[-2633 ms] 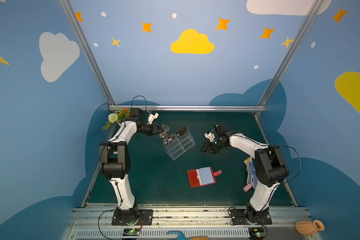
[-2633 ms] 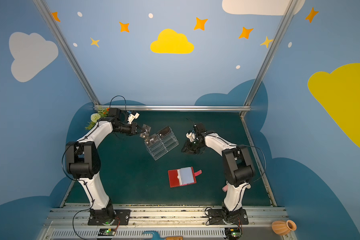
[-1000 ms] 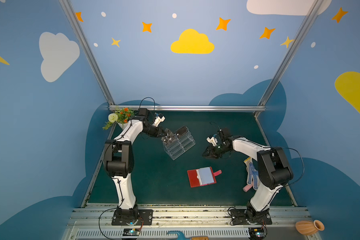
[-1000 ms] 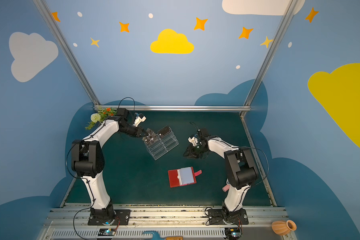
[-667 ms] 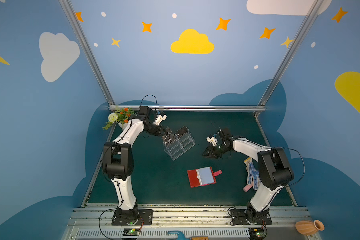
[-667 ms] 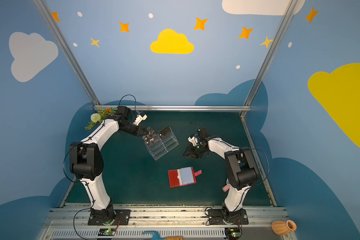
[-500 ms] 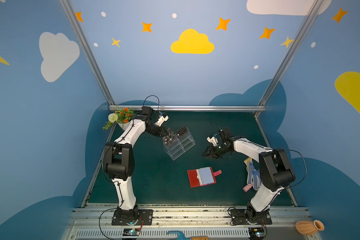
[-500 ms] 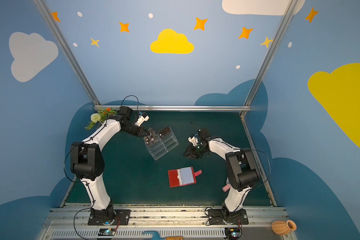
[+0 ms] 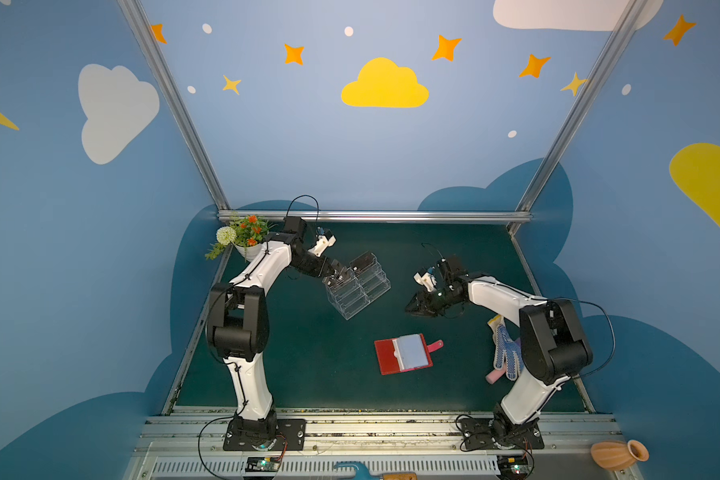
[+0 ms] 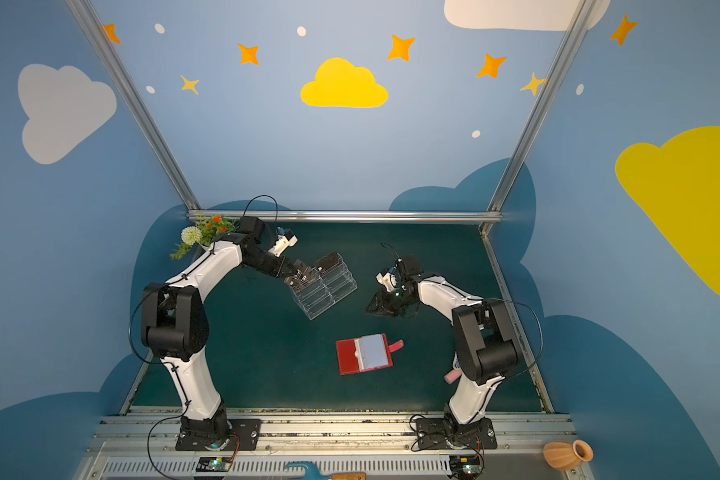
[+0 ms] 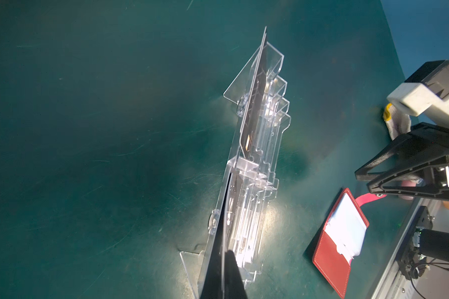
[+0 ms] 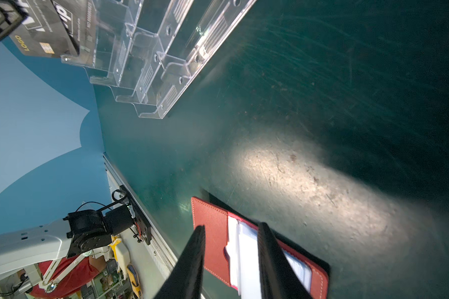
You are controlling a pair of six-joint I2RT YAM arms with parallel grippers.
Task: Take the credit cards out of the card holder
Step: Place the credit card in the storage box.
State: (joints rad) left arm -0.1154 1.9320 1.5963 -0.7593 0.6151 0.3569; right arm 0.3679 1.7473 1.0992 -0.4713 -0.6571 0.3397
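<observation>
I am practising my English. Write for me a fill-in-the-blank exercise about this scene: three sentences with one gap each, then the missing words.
1. The left gripper, shut on a dark credit card, is at the clear acrylic stand, while the right gripper holds ____.
2. The card holder lies ____ on the green table, its sleeve pages showing.
3. The cover of the card holder is ____ in colour.
Missing words: nothing; open; red.
</observation>
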